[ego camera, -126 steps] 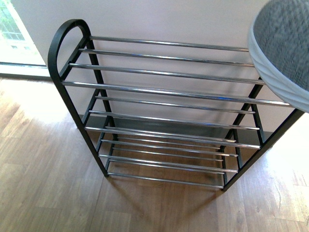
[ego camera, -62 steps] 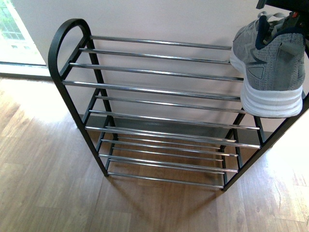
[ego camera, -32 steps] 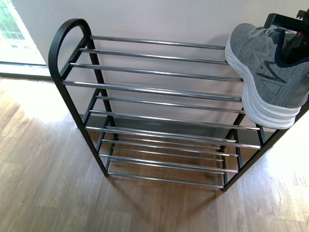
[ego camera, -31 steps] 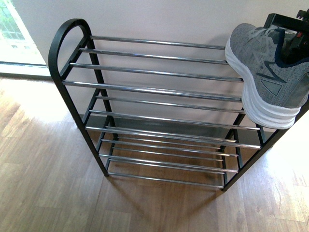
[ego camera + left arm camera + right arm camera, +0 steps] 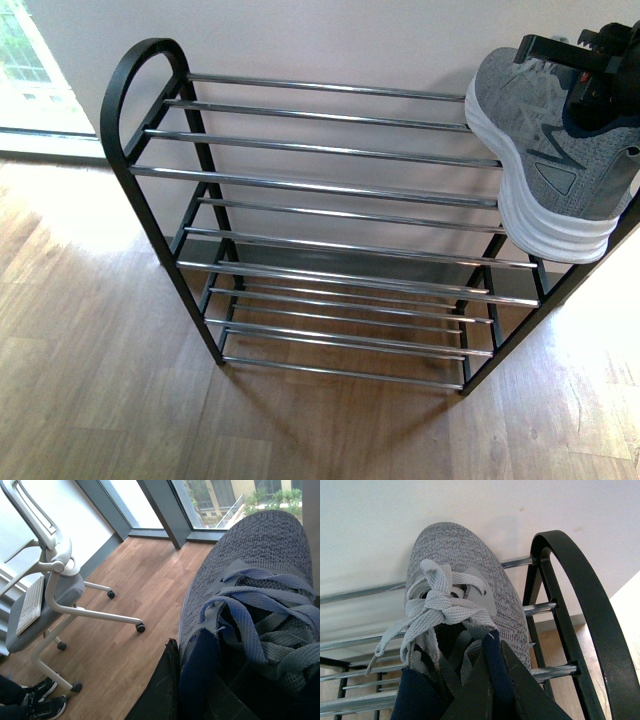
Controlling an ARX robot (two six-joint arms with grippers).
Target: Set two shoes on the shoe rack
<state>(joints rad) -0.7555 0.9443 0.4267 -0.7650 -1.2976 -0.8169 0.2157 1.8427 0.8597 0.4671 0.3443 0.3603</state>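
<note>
Fig. I hold a sneaker (image 5: 545, 140) by its collar, right fingers (image 5: 525, 695) pinched shut, leaving the sole free to meet the rack (image 5: 152, 47) rods; left fingers (image 5: 160, 695) grip its mate (image 5: 245, 565).

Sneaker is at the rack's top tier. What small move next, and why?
Probably lower the grey sneaker until its sole lies flat on the top rods of the shoe rack before releasing: it looks tilted, with the right gripper clamped on its collar.
</note>
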